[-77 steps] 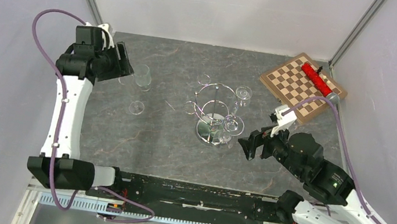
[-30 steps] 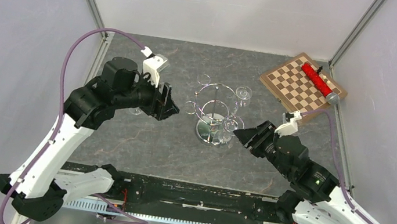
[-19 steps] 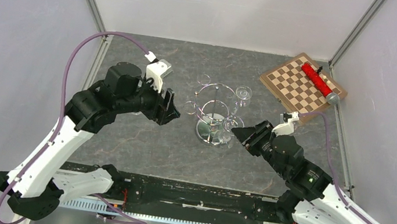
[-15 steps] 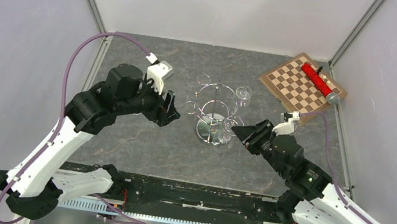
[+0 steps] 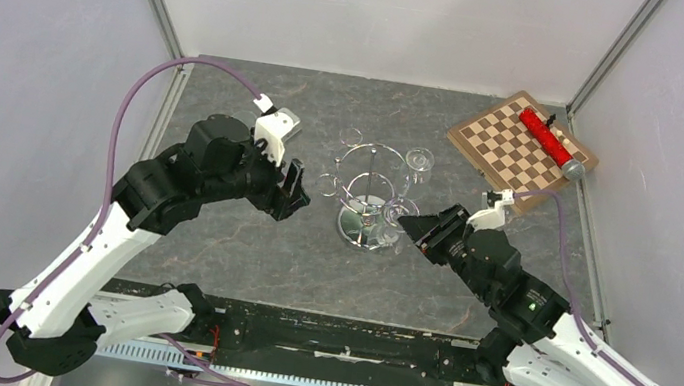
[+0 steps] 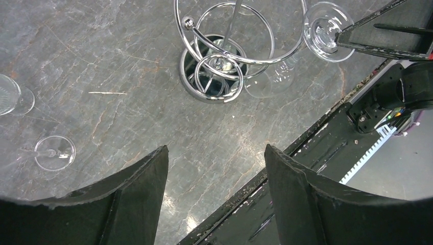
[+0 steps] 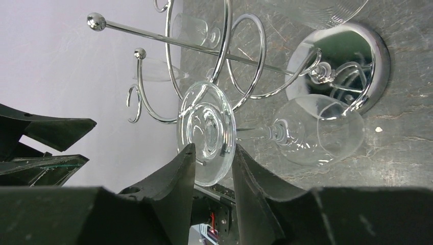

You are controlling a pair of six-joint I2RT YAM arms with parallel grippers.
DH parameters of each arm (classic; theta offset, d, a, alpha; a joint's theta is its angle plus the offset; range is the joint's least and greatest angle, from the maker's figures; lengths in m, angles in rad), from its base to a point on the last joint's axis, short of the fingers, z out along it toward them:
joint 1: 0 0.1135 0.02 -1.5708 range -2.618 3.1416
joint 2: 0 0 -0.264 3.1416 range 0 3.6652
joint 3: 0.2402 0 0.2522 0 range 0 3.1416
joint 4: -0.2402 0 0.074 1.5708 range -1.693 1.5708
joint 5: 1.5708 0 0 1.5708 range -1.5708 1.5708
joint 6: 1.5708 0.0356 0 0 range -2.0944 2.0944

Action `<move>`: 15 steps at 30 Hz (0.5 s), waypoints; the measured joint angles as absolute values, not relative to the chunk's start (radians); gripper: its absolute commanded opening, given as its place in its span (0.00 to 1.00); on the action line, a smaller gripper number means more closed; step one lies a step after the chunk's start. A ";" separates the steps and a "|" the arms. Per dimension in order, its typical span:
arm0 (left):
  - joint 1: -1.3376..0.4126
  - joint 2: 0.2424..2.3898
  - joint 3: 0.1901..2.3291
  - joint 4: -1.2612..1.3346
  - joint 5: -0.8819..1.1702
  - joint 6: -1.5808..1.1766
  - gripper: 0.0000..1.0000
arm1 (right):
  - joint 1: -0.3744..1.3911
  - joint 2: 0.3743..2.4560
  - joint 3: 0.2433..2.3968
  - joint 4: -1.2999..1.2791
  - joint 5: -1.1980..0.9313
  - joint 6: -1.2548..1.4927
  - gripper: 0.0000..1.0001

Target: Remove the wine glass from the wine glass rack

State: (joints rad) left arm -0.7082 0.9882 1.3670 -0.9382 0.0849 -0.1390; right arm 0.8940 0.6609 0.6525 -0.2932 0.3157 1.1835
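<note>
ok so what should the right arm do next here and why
Probably close the right fingers onto the foot of the wine glass. In the right wrist view that foot sits between them while the glass hangs upside down from a loop of the wine glass rack, but firm contact isn't clear. Pulling it off the loop without a sure grip would likely slip.

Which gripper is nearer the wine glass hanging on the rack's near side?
Right. The right gripper straddles the foot of that wine glass; the left gripper hangs open on the left side of the rack, apart from the glass.
</note>
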 measured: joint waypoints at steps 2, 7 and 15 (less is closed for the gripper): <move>-0.710 0.988 1.367 -0.939 0.079 -0.139 0.76 | 0.894 0.661 0.658 -0.295 0.316 1.177 0.33; -0.722 0.988 1.363 -0.940 0.059 -0.139 0.76 | 0.894 0.661 0.676 -0.316 0.323 1.158 0.33; -0.736 0.988 1.354 -0.940 0.030 -0.138 0.77 | 0.894 0.665 0.694 -0.331 0.332 1.141 0.33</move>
State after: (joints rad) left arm -0.7364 0.9882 1.3537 -0.9401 0.0296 -0.1383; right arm 0.8936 0.6651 0.6945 -0.3309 0.3325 1.1412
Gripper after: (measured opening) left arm 0.765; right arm 0.335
